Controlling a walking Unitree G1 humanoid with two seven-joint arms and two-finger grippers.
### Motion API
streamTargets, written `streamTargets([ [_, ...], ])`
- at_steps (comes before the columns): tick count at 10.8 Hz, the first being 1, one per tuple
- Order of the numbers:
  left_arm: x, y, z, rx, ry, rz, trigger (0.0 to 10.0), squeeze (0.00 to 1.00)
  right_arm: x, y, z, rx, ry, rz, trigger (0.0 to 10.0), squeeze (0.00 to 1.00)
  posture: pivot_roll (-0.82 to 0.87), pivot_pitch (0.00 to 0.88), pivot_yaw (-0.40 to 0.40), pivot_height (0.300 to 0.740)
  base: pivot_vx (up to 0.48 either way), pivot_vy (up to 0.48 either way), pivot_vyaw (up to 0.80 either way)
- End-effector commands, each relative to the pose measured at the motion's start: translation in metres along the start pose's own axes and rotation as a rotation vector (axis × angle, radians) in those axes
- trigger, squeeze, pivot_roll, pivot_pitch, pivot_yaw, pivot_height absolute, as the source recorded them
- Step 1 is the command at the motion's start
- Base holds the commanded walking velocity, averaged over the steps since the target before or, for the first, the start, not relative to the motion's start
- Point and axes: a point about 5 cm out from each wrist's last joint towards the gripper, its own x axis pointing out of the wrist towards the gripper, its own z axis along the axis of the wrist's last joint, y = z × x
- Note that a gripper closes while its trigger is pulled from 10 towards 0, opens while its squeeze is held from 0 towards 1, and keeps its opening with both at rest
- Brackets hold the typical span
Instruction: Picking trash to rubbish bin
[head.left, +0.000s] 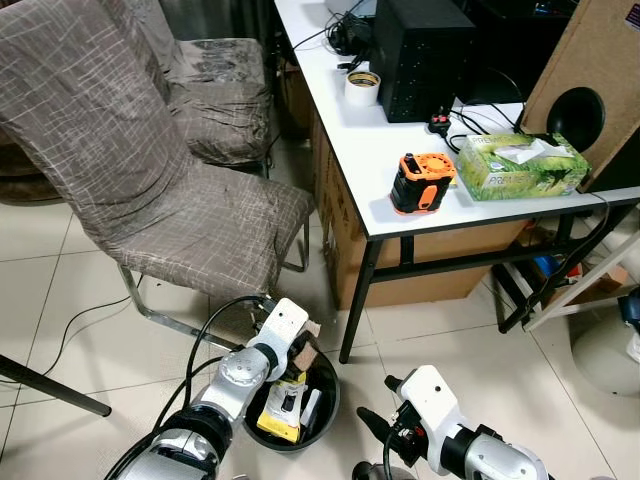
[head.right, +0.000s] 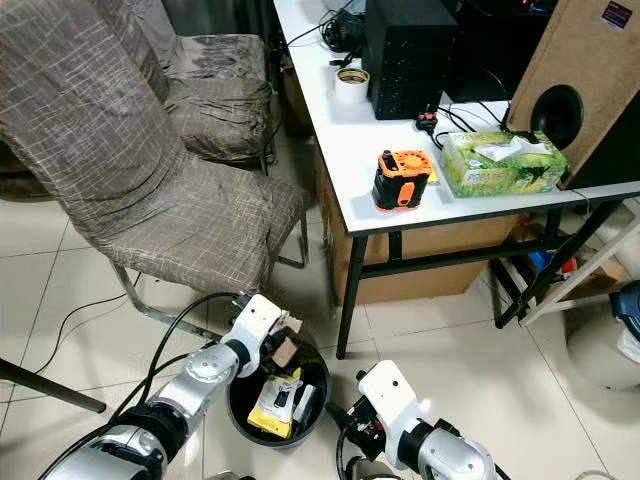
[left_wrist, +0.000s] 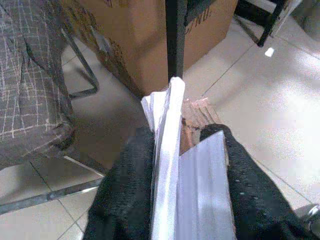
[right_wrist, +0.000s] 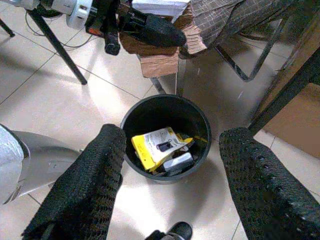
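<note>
A black rubbish bin (head.left: 334, 398) stands on the tiled floor by the table leg, holding a yellow package (head.left: 281, 410) and other scraps. My left gripper (head.left: 300, 350) hovers over the bin's far rim. It is shut on a piece of brown cardboard (left_wrist: 196, 118) with a white sheet (left_wrist: 169, 150) pressed against it. My right gripper (head.left: 377, 398) is low, just right of the bin and open. Its wrist view looks between its fingers (right_wrist: 95, 185) down into the bin (right_wrist: 165, 110), where the yellow package (right_wrist: 156, 145) lies. The held cardboard (right_wrist: 157, 64) hangs past the bin's far edge.
A grey-covered chair (head.left: 150, 190) stands just behind the bin, with a second one farther back. The white table (head.left: 375, 160) to the right carries an orange battery (head.left: 421, 183), a tissue box (head.left: 520, 165) and a tape roll (head.left: 362, 87). A cardboard box (head.left: 440, 265) sits beneath it. Cables trail over the floor.
</note>
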Motion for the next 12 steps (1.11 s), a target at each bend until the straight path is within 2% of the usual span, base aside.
streamTargets([
  [1, 0.002, -0.001, 0.005, 0.002, -0.009, -0.009, 10.0, 1.0, -0.003, -0.002, 0.0, 0.0, 0.004, -0.01, 10.0, 0.0, -0.23, 0.087, -0.004, 0.74, 0.0, 0.0, 0.0],
  [7, 0.004, -0.004, 0.009, -0.084, -0.046, -0.023, 10.0, 1.0, 0.0, -0.005, -0.001, -0.02, 0.017, -0.016, 10.0, 0.0, -0.22, 0.08, 0.001, 0.74, 0.0, 0.0, 0.0],
  [8, 0.003, -0.002, 0.008, -0.128, -0.053, -0.018, 10.0, 1.0, 0.001, -0.005, -0.001, -0.02, 0.018, -0.024, 10.0, 0.0, -0.22, 0.074, 0.007, 0.74, 0.0, 0.0, 0.0],
  [9, -0.005, 0.009, 0.006, -0.197, -0.105, 0.035, 10.0, 0.51, 0.005, -0.011, -0.003, -0.012, 0.02, -0.123, 10.0, 0.0, -0.2, 0.061, 0.016, 0.74, 0.0, 0.0, 0.0],
  [10, -0.02, 0.018, 0.001, -0.189, -0.171, 0.078, 10.0, 0.0, 0.009, -0.02, -0.004, -0.002, 0.023, -0.242, 10.0, 0.0, -0.18, 0.033, 0.012, 0.74, 0.0, 0.0, 0.0],
  [11, -0.037, 0.029, -0.002, -0.147, -0.223, 0.17, 10.0, 0.0, 0.012, -0.026, 0.0, 0.039, -0.005, -0.31, 10.0, 0.0, -0.17, 0.023, 0.007, 0.74, 0.0, 0.0, 0.0],
  [12, -0.053, 0.038, -0.006, -0.146, -0.237, 0.259, 10.0, 0.0, 0.015, -0.031, 0.005, 0.079, -0.035, -0.354, 10.0, 0.0, -0.14, 0.01, -0.01, 0.74, 0.0, 0.0, 0.0],
])
